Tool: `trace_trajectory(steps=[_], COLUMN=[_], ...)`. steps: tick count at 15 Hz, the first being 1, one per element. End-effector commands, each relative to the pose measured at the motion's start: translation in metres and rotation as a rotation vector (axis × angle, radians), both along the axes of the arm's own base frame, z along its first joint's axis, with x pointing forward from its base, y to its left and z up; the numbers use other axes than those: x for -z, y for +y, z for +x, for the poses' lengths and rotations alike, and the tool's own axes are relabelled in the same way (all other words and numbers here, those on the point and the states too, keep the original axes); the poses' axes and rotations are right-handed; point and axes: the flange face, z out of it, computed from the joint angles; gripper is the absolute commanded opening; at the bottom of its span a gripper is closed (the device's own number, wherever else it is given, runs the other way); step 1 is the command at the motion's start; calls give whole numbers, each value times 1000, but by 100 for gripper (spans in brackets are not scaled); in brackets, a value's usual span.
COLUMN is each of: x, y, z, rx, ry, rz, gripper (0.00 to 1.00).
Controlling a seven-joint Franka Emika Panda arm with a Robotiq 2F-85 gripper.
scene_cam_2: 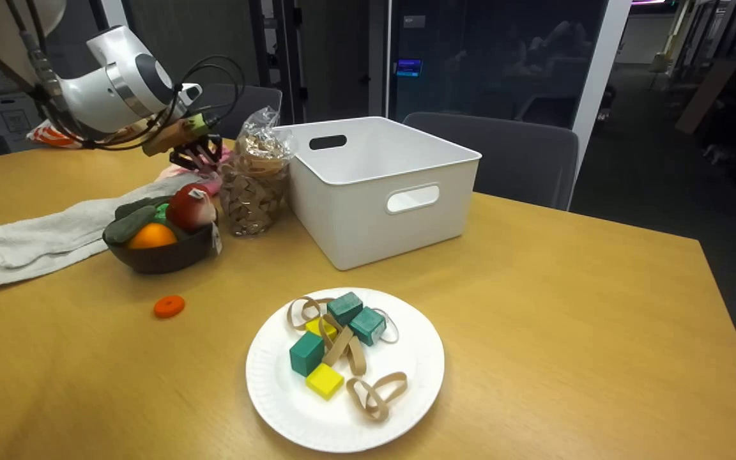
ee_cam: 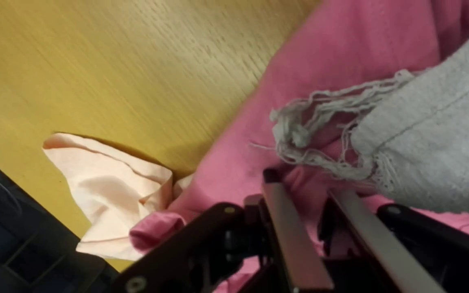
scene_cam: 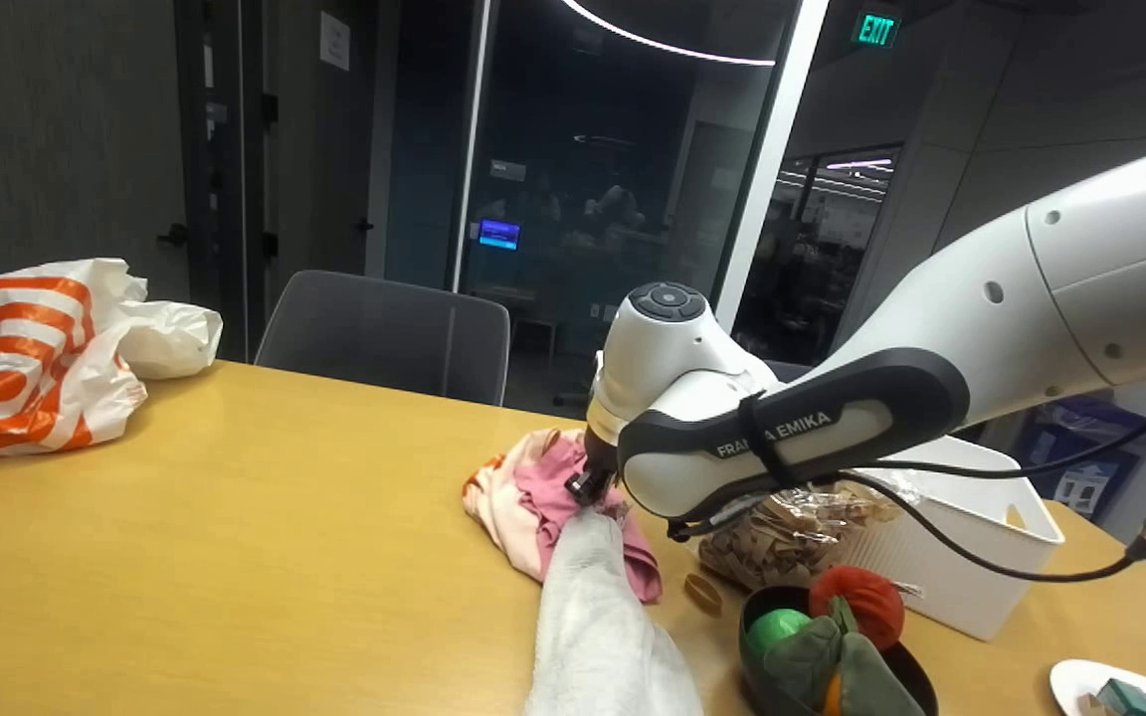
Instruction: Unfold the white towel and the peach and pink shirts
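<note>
The pink shirt [scene_cam: 555,485] lies crumpled on top of the peach shirt [scene_cam: 505,517], whose pale corner [ee_cam: 110,183] sticks out in the wrist view. Stretched lengthwise on the table is the white towel [scene_cam_2: 74,223]; its frayed end [ee_cam: 434,126] rests on the pink cloth. My gripper [ee_cam: 303,187] reaches down onto the pink shirt beside that frayed end. Its fingers stand close together with a narrow gap, and creased pink cloth shows between the tips. Whether the cloth is pinched is unclear. In both exterior views the fingertips are small and partly lost against the cloth.
Close by the cloths stand a dark bowl [scene_cam_2: 162,260] of toy produce and a clear bag [scene_cam_2: 253,198] of brown bands. Beyond these is the white bin [scene_cam_2: 400,220]. A paper plate [scene_cam_2: 278,396], an orange disc [scene_cam_2: 168,306] and a plastic bag [scene_cam: 36,358] also occupy the table.
</note>
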Motion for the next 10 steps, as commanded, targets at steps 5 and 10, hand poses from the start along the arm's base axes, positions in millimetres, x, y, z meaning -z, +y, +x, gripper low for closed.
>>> trace_trajectory(steps=[5, 10], x=[-48, -88], y=[-22, -44], z=[22, 34], rx=[91, 135], ry=[-16, -73], rz=[185, 277], gripper=[6, 7])
